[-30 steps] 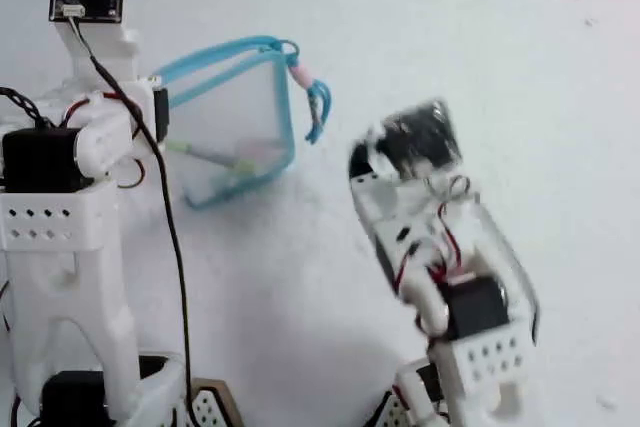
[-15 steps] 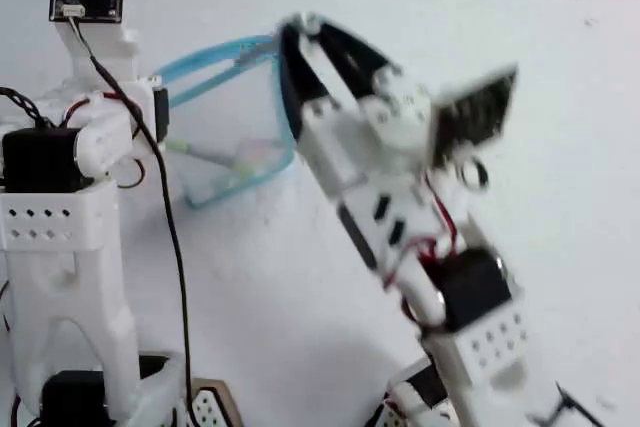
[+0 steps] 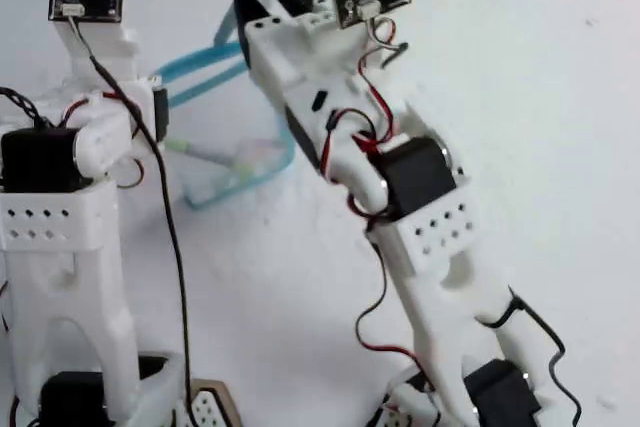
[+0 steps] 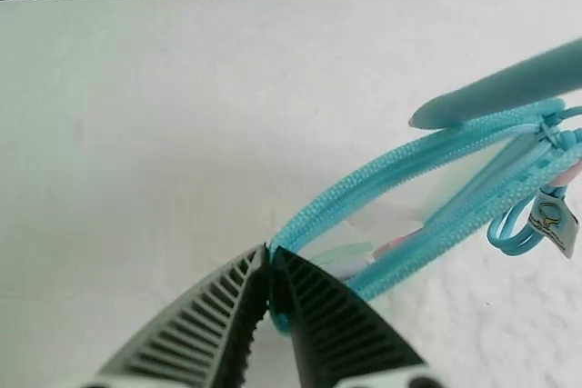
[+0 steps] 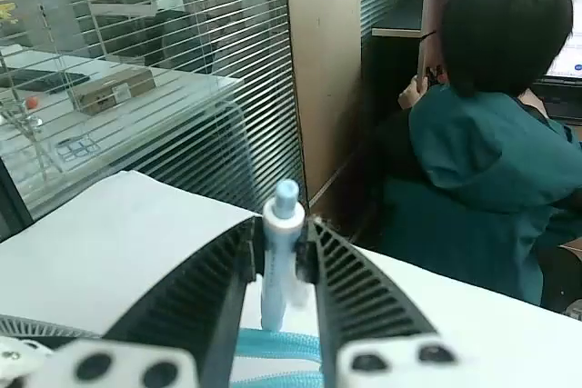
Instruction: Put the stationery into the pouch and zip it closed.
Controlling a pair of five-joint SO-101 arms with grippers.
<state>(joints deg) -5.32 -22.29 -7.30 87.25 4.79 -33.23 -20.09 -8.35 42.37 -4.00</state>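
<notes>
You have the pouch (image 3: pixel 208 135) lying on the table (image 3: pixel 530 97) between the two arms, some stationery (image 3: pixel 228 157) inside it, the left end of its opening pinched in the left gripper (image 4: pixel 269 259), and the right gripper (image 5: pixel 283 226), clamped on a pen (image 5: pixel 278 270), above the opening's right end, with the pen over the pouch

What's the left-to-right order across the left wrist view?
Left tool, shut on the pouch corner → pouch → zip-pull tag.
</notes>
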